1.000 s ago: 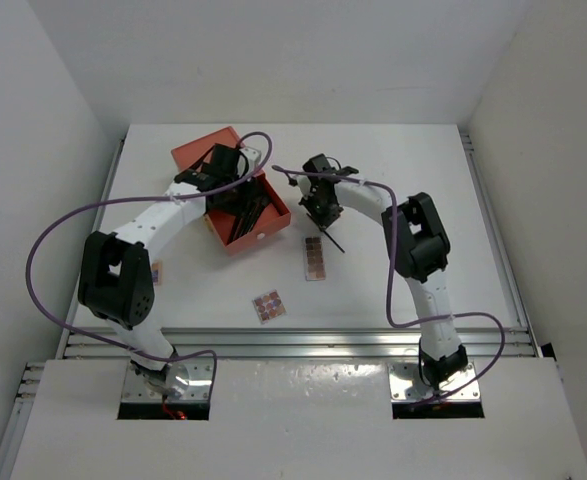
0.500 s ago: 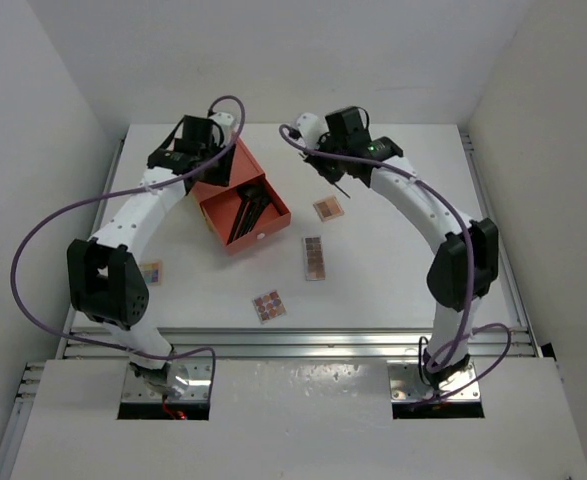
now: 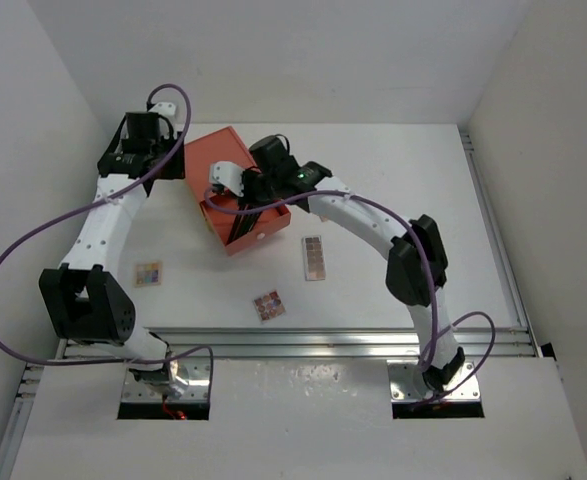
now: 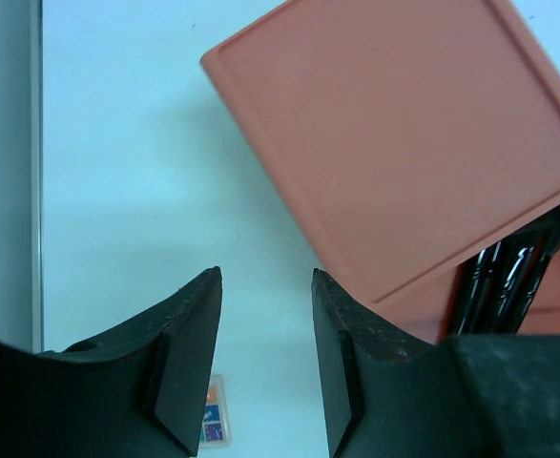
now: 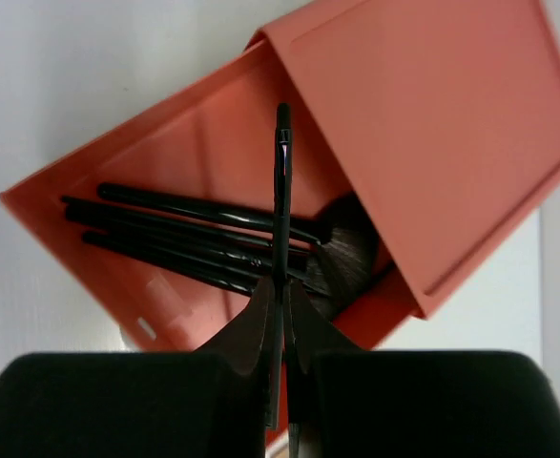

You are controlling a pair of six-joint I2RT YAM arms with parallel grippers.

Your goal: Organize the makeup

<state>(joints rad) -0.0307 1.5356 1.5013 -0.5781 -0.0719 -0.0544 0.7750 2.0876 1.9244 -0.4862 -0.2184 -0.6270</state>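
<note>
Makeup stick (image 5: 281,181), thin and black, is pinched in the right gripper (image 5: 280,291), whose fingers are pressed together on its lower part. In the right wrist view the stick points straight away from the gripper and hangs over the open drawer (image 5: 117,162) of the orange box (image 3: 235,190). I cannot tell whether its tip touches anything inside.

The drawer is pulled partway out of the box sleeve (image 5: 432,124). Inside lie several more dark sticks (image 5: 175,229), roughly parallel, with a brush (image 5: 348,256) whose fluffy dark head sits at the sleeve end. The held stick crosses over them.

From above, the right arm reaches across to the box, which sits left of centre toward the back of the white surface (image 3: 403,190).

The left gripper (image 4: 265,279) is spread, with nothing between the fingers. It hovers over bare surface just beside the box's far-left side, and the sleeve top fills the right of its wrist view.

Four palettes are out on the surface, apart from each other:
- long palette (image 3: 315,257), near the drawer's right side
- square palette (image 3: 268,305), nearer the front edge
- third palette (image 3: 149,273), at the left beside the left arm, with its corner showing low in the left wrist view
- fourth palette, behind the long one, mostly hidden under the right arm
</note>
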